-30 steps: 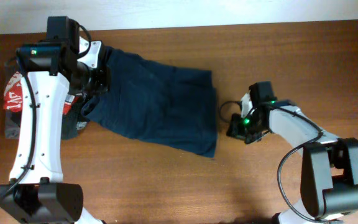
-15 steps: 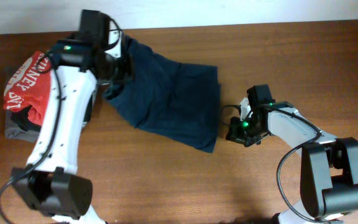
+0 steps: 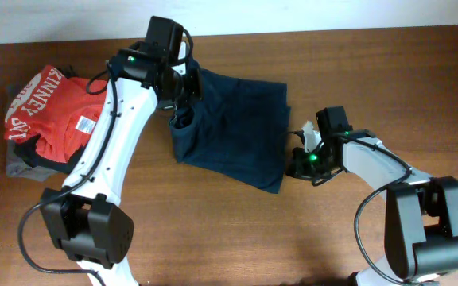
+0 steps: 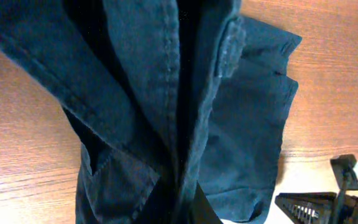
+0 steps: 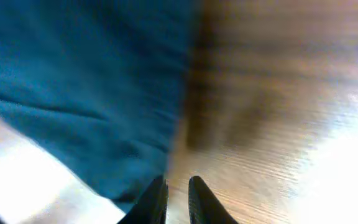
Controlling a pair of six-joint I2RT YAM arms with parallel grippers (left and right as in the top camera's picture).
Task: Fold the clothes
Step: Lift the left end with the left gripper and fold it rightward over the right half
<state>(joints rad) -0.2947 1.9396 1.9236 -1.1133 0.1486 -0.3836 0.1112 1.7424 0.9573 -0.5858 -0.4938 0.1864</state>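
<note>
The dark navy shorts lie bunched on the table's middle, with the left part lifted. My left gripper is shut on a gathered fold of the shorts near their top left. In the left wrist view the cloth hangs over the jaws and hides most of them. My right gripper sits low on the table just off the shorts' right edge. In the right wrist view its fingers are almost together with bare wood between them, and the shorts lie to their left.
A red shirt with white lettering lies at the far left on top of grey and black garments. The right gripper also shows at the bottom right of the left wrist view. Bare wooden table is in front.
My left gripper has carried the held part of the shorts to the right, away from the red shirt, bunching the cloth. The right gripper has stayed by the shorts' right edge.
</note>
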